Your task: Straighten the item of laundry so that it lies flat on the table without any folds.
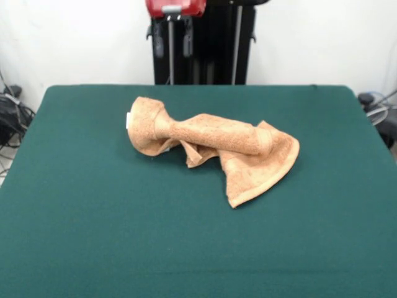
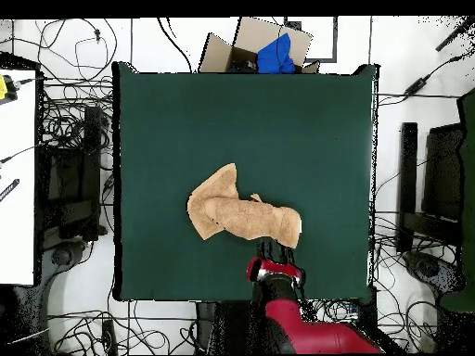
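The item of laundry (image 1: 214, 146), a light-orange towel, lies crumpled near the middle of the table (image 1: 93, 217). Its middle is twisted into a roll, its left end is bunched with a small white tag, and its right end fans out in folds. My gripper (image 1: 178, 43) hangs high over the table's far edge, apart from the towel, open with nothing between its fingers. From overhead the towel (image 2: 237, 215) runs diagonally on the green table (image 2: 186, 120). There the gripper (image 2: 273, 251) sits just below the towel's lower right end.
A cardboard box (image 2: 243, 48) with a blue thing in it stands past the table's top edge in the overhead view. Cables cover the floor all round. A white desk (image 2: 17, 176) is at the left and dark equipment (image 2: 436, 185) at the right.
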`<state>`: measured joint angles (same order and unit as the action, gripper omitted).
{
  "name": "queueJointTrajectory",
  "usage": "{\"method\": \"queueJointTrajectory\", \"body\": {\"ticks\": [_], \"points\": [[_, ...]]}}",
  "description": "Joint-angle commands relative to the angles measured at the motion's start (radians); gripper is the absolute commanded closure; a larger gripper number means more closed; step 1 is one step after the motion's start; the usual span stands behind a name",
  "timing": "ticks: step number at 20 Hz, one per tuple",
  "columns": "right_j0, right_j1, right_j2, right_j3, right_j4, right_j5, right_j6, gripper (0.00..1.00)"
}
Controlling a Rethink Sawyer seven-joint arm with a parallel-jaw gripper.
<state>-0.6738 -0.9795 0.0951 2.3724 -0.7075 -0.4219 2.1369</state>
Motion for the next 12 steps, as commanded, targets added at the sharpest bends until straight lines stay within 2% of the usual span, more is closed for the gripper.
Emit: {"method": "queueJointTrajectory", "body": {"ticks": [1, 2, 6, 9, 12], "points": [[0.02, -0.379, 0.279, 0.157, 0.155, 0.306, 0.161, 0.0], [0.021, -0.387, 0.293, 0.16, 0.17, 0.314, 0.16, 0.0], [0.105, -0.332, 0.213, 0.141, 0.207, 0.295, 0.163, 0.0], [0.206, -0.206, 0.046, 0.105, 0.192, 0.198, 0.137, 0.0], [0.241, -0.124, -0.042, 0.056, 0.173, 0.141, 0.099, 0.0]]}}
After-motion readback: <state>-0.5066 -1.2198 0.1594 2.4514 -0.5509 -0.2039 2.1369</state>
